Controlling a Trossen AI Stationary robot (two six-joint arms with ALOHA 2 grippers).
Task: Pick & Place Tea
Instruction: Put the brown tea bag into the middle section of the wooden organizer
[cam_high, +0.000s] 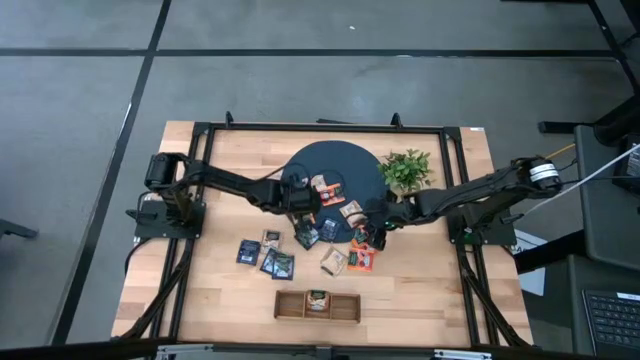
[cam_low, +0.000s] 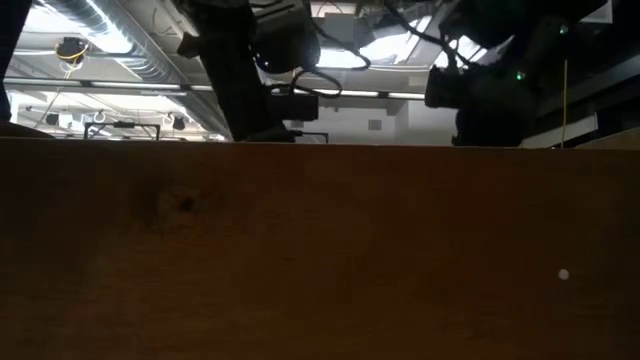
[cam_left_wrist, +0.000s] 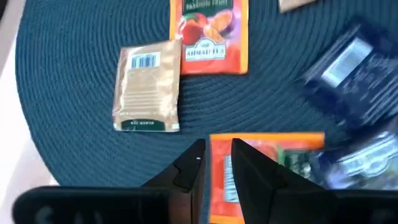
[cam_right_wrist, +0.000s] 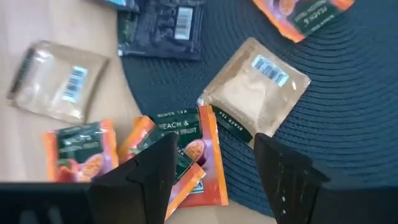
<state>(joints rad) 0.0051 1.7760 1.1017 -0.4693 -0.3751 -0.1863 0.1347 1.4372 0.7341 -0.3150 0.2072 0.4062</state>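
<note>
Tea sachets lie scattered: several on the round dark blue mat (cam_high: 335, 165), and more on the wood near it, such as a navy one (cam_high: 248, 250) and a beige one (cam_high: 333, 261). My left gripper (cam_left_wrist: 214, 165) hovers over the mat's near-left part, slightly open. An orange sachet (cam_left_wrist: 273, 149) lies under its fingers, with a beige sachet (cam_left_wrist: 147, 85) beyond. My right gripper (cam_right_wrist: 214, 158) stands half open over the mat's near edge. An orange peach sachet (cam_right_wrist: 186, 140) and a beige sachet (cam_right_wrist: 258, 93) lie below it.
A narrow wooden tray (cam_high: 290, 305) with three compartments stands near the front edge, one sachet (cam_high: 317, 299) in its middle compartment. A leafy green plant (cam_high: 406, 168) sits at the mat's far right. A wooden surface fills most of the low view.
</note>
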